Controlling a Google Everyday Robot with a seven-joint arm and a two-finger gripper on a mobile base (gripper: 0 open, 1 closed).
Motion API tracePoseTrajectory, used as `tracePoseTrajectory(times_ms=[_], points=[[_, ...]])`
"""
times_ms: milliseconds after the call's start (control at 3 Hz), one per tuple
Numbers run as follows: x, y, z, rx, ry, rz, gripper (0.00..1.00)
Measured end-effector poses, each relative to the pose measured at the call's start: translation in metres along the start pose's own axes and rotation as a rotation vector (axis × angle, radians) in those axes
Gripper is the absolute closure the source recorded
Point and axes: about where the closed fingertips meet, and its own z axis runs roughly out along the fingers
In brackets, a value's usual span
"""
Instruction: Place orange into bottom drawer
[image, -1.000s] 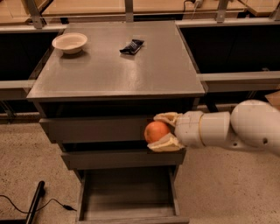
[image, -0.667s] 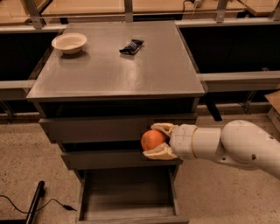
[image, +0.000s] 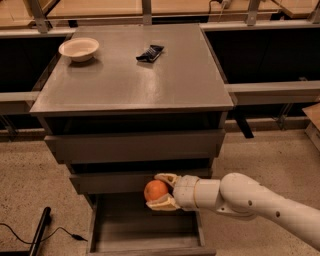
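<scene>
Pincer (image: 159, 191) is pinching the orange (image: 155, 190), one finger over the top and one under it. No gap shows between fingers and peel. The arm (image: 250, 200) comes in from the right, low, below the counter's front edge.

The orange hangs under the counter (image: 130, 80) front edge, a bit right of centre. It is just in front of the middle drawer (image: 115, 182) face and above the back part of the open bottom drawer (image: 145, 227). It is not down in the tray yet. The top drawer (image: 135, 146) looks pulled out only slightly.

On the counter, the white bowl (image: 79, 48) sits near the back-left corner. The black wrapper (image: 150, 52) lies near the back edge, about centre. Neither is in the way. A cable (image: 30, 235) lies on the floor off to the left.

Step in hand, as I judge it: lower the orange and let go.

Risks:
- Letting go from this height could make the round fruit bounce or roll. The tray walls are low, so it could hop out over the front or a side.
- The upper finger is near the middle drawer's face. Any drift toward the cabinet could knock that drawer or jam the fruit against it.
- The arm crosses over the tray's right wall. Going straight down could catch the wrist or the lower finger on that wall and shove the drawer.
- The lower finger cradles the fruit, so spreading the fingers may tip it sideways rather than drop it cleanly.
</scene>
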Motion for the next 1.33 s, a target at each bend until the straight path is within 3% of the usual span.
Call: tracePoseTrajectory(times_ms=[333,667,1000,1333], points=[[0.0,0.0,0.0,0.0,0.0,0.0,1.0],[0.021,-0.007,0.02,-0.044,0.025,0.02,1.0],[0.054,-0.014,0.051,-0.079,-0.032,-0.014,1.0],[0.109,-0.008,0.087,-0.104,-0.085,-0.05,1.0]])
